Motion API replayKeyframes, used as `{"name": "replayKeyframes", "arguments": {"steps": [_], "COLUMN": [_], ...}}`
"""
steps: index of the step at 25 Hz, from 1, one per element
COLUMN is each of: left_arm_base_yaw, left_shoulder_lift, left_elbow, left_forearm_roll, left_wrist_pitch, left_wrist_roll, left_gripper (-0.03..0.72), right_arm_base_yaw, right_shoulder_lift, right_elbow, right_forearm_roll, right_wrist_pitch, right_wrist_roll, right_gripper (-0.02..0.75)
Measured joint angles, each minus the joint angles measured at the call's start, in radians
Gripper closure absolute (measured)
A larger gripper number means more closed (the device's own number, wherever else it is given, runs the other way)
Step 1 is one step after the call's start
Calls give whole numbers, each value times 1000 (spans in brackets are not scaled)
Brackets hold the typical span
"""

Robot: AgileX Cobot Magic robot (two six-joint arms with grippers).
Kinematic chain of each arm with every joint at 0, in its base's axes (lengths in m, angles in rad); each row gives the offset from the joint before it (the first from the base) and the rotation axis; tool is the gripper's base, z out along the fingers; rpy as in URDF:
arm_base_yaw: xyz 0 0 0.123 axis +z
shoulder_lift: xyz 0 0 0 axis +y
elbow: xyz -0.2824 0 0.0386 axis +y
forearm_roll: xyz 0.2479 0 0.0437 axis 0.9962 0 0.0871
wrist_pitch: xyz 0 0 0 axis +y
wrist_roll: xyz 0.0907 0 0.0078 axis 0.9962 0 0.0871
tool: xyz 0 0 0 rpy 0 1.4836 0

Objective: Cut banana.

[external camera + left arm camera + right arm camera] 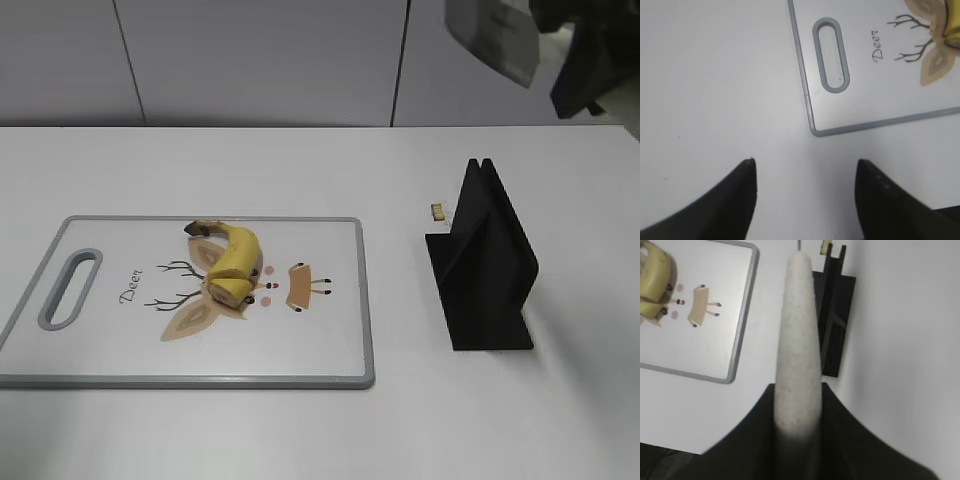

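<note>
The banana (pixel 235 262) lies on the deer-printed cutting board (pixel 330 340), yellow, with its dark stem tip to the back left; a cut shows near its front end. It also shows in the right wrist view (pixel 655 275) and at the edge of the left wrist view (pixel 954 30). My right gripper (pixel 797 400) is shut on a knife's pale speckled handle (pixel 799 330) and holds it high at the back right (pixel 575 50), the grey blade (pixel 490 35) blurred. My left gripper (pixel 802 167) is open and empty above bare table, left of the board's handle slot (pixel 830 55); the exterior view does not show it.
A black knife stand (pixel 485 260) stands right of the board, also in the right wrist view (pixel 832 325). A small tan object (pixel 438 211) lies behind it. A grey wall runs along the table's far edge.
</note>
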Motion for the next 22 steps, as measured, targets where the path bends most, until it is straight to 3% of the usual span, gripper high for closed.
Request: {"name": "replayKeyframes", "arguments": {"steps": [5,12,22], "left_arm_base_yaw": [16,16,16], "left_shoulder_lift": [-133,-376,-720], "left_elbow": [154,352,491], "left_forearm_roll": [-16,-14,54], "left_wrist_pitch": [-20,-10,39], "left_wrist_roll": [-3,-67,-157], "left_gripper": [95,95,97], "right_arm_base_yaw": [-60,-66,-66], "right_shoulder_lift": [-45,-49,-34], "right_elbow": [126,241,286], "right_forearm_roll": [1,16,12], "right_wrist_pitch": [-41,-129,-187], "right_wrist_roll": [42,54,62], "right_gripper": [568,568,568]}}
